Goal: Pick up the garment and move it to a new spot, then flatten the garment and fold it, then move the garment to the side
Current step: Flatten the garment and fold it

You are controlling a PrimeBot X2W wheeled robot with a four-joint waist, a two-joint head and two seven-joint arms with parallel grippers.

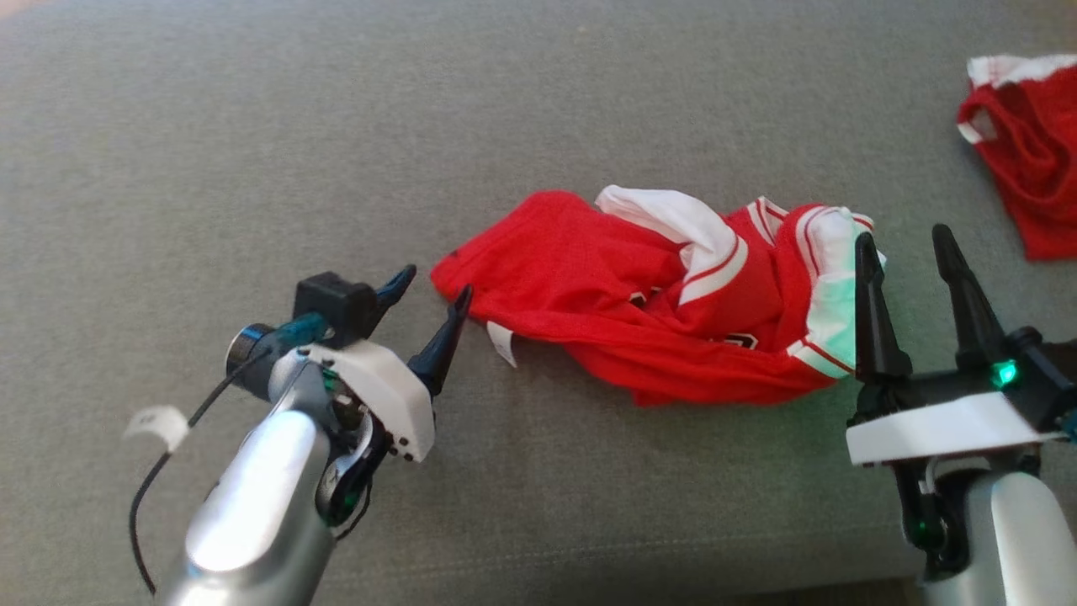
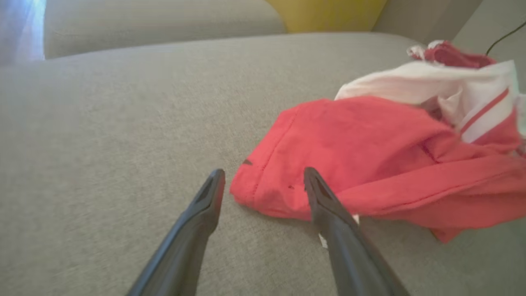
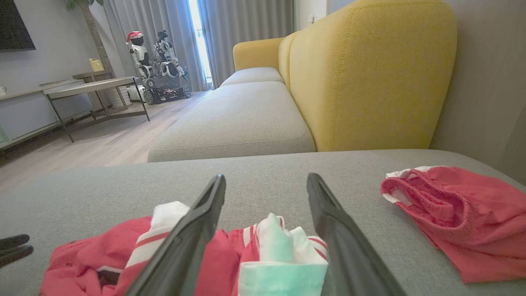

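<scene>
Jersey, red with white trim, lies crumpled on the grey sofa seat. It sits just toward 3 o'clock from the middle of the head view, stretched along the 9-to-3 line. A small white tag pokes out under its hem at the 9 o'clock end.

The left gripper sits at 8 o'clock in that view. Its two dark fingers are spread wide and grip nothing, and the tips point at the red hem. In the left wrist view one finger crosses the hem's edge. Whether it touches the cloth cannot be told.

The right gripper is at 4 o'clock, its fingers also wide apart and empty. They stand over the jersey's white-striped end, one finger in front of the cloth.

Red shorts with a white band lie apart at 2 o'clock. In the right wrist view a yellow backrest rises beyond the seat at 1 o'clock.
</scene>
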